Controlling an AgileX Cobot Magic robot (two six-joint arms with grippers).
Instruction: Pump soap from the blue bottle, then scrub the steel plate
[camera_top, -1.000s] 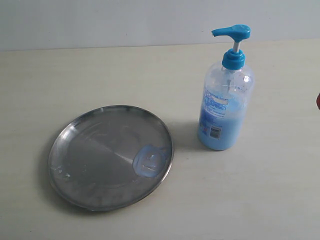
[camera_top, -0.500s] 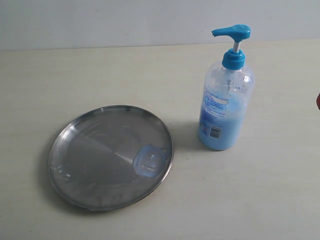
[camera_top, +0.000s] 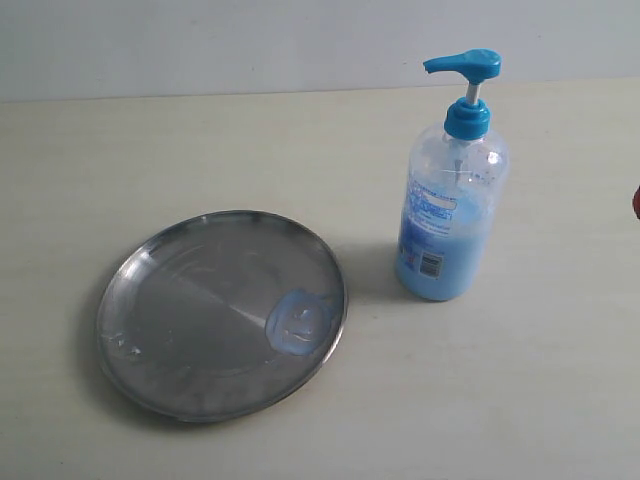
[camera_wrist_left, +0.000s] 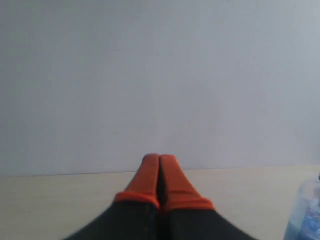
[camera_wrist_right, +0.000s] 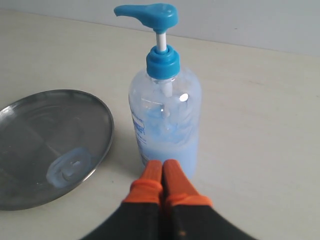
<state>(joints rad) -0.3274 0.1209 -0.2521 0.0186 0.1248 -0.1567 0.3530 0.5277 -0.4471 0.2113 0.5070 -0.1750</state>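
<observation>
Soap (camera_top: 298, 322) lies as a pale blue smear in the steel plate (camera_top: 180, 300), near the rim facing the blue bottle (camera_top: 448, 210), which stands upright beside the plate on the surface (camera_top: 250, 140). Only the wrist views show the left hand (camera_wrist_left: 159, 161) and right hand (camera_wrist_right: 162, 167), each pressed together, holding nothing. Exterior view gives an unidentifiable red sliver (camera_top: 636, 202) at its edge. Left wrist view cuts the bottle to a blurred edge.

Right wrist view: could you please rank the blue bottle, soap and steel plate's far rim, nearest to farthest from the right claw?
1. blue bottle, just ahead of right claw
2. soap, plate's near side
3. steel plate, far rim, beyond soap
</observation>
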